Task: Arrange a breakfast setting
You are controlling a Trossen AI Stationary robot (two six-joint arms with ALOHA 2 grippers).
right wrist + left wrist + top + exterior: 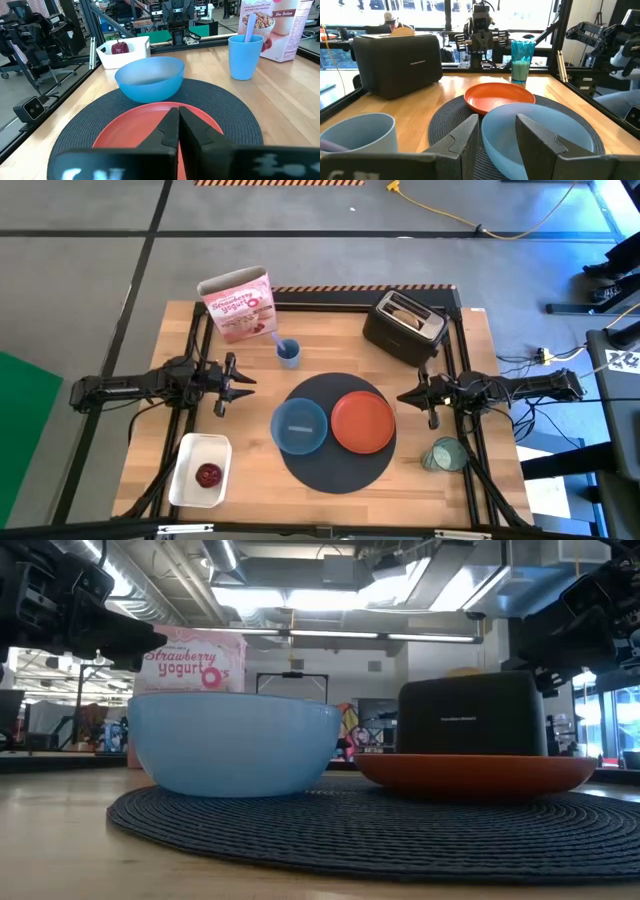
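So the dark mat (335,463) sits mid-table with the blue bowl (299,425) on its left half and the orange plate (362,422) touching it on the right; the cereal box (239,304) stands far left with a blue cup (288,352) just beside it; the fruit (208,474) is in the white tray (186,482), near left; a green cup (444,454) stands upright near right. Left gripper (247,383) hovers left of the mat, fingers partly spread, holding nothing; right gripper (402,395) hovers right of the plate, fingers pressed together. Risks I'd guess: bowl and plate are so tight that grabbing one could shove the other; that green cup could get knocked over.
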